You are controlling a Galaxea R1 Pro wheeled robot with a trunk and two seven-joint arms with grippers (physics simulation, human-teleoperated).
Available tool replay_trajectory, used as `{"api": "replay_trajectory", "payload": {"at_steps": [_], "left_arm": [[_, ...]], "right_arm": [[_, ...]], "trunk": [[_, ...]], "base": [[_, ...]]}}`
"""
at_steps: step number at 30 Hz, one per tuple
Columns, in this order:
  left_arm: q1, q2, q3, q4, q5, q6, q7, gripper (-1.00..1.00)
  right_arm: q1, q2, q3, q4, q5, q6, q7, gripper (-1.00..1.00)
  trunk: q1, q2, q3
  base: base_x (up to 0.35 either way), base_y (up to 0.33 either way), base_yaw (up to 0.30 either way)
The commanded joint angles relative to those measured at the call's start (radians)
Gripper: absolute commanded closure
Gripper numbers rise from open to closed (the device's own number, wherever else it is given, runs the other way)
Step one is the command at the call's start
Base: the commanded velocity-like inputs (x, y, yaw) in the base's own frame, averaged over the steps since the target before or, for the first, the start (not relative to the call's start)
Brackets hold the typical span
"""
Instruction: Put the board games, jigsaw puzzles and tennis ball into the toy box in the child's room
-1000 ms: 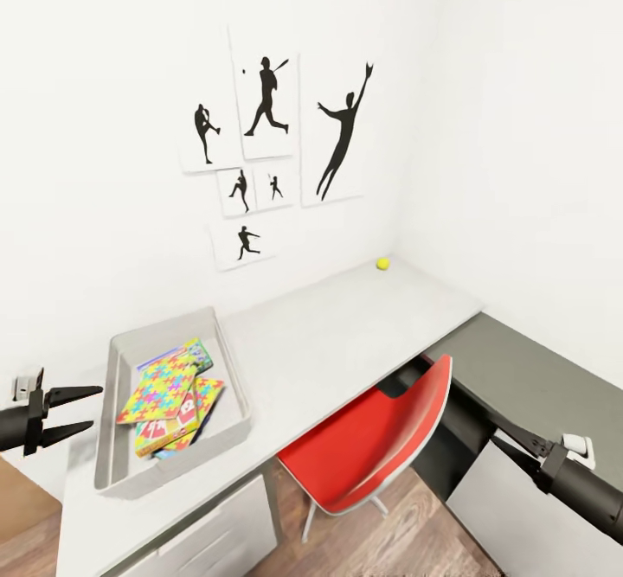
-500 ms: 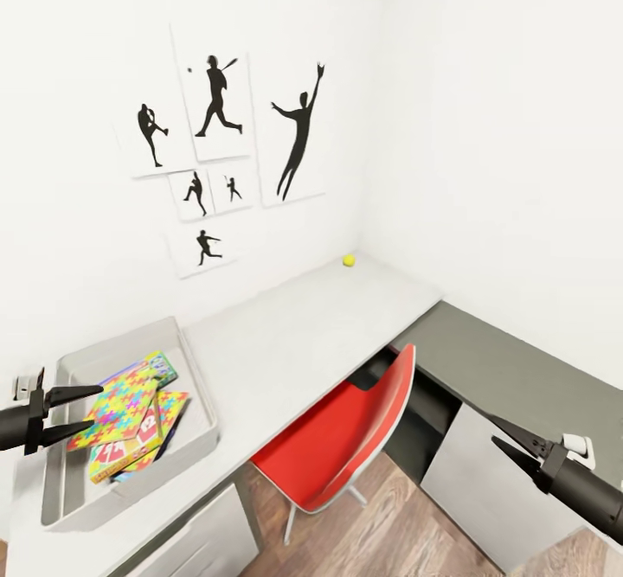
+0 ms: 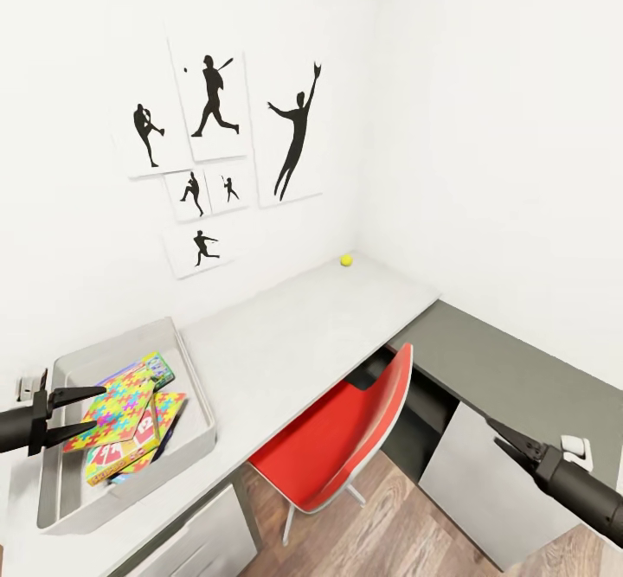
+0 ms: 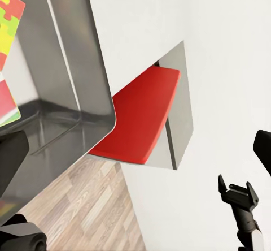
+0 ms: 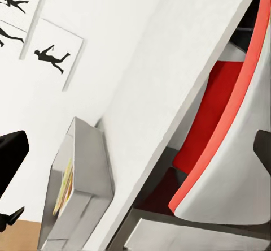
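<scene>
You faced the corner of the child's room point(image 3: 484, 127), white walls meeting above a long pale counter point(image 3: 285, 343) that ran away from you toward that corner. A red chair point(image 3: 346, 439) was tucked under its near edge. The toy box point(image 3: 195, 387) sat at the near left end of the counter, already holding the jigsaw puzzles point(image 3: 117, 400) and a board game point(image 3: 117, 456) stacked flat inside. Your left gripper point(image 3: 91, 408) hovered just beside the box's near side, its fingers apart and empty. Your right gripper point(image 3: 500, 437) hung low past the chair, well off the counter, fingers wide apart and holding nothing. The tennis ball point(image 3: 346, 259) lay at the far end of the counter, by the wall, well apart from both grippers. It sat ahead and rightward of the box, so I judged the right arm better placed, though you would have needed to close in first.
</scene>
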Motion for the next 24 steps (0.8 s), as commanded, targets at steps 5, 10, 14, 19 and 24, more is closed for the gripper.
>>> {"api": "replay_trajectory", "payload": {"at_steps": [5,10,14,19,24], "left_arm": [[-0.003,-0.003,-0.004,0.002,-0.006,0.000,-0.010,-1.00],[-0.003,-0.003,-0.005,0.002,-0.006,0.000,-0.010,-1.00],[-0.003,-0.003,-0.005,0.001,-0.006,0.001,-0.011,-1.00],[-0.003,-0.004,-0.006,0.000,-0.006,0.000,-0.012,-1.00],[-0.003,-0.008,-0.006,0.001,-0.006,0.000,-0.011,-1.00]], "right_arm": [[0.000,-0.001,-0.004,-0.002,0.020,0.000,0.080,-1.00],[0.000,-0.001,-0.005,-0.002,0.024,0.000,0.097,-1.00],[0.000,0.000,-0.004,-0.002,0.025,-0.001,0.102,-1.00],[0.000,0.000,-0.003,-0.002,0.026,-0.002,0.105,-1.00],[0.000,0.000,-0.003,-0.002,0.026,-0.002,0.105,-1.00]], "trunk": [[0.001,-0.002,-0.002],[0.001,-0.002,-0.002],[0.001,-0.002,-0.002],[0.001,-0.002,0.002],[0.001,-0.002,0.007]], "base": [[0.000,0.000,0.000],[0.000,0.000,0.000],[0.000,0.000,-0.002],[0.000,-0.001,-0.107],[0.003,-0.124,-0.177]]}}
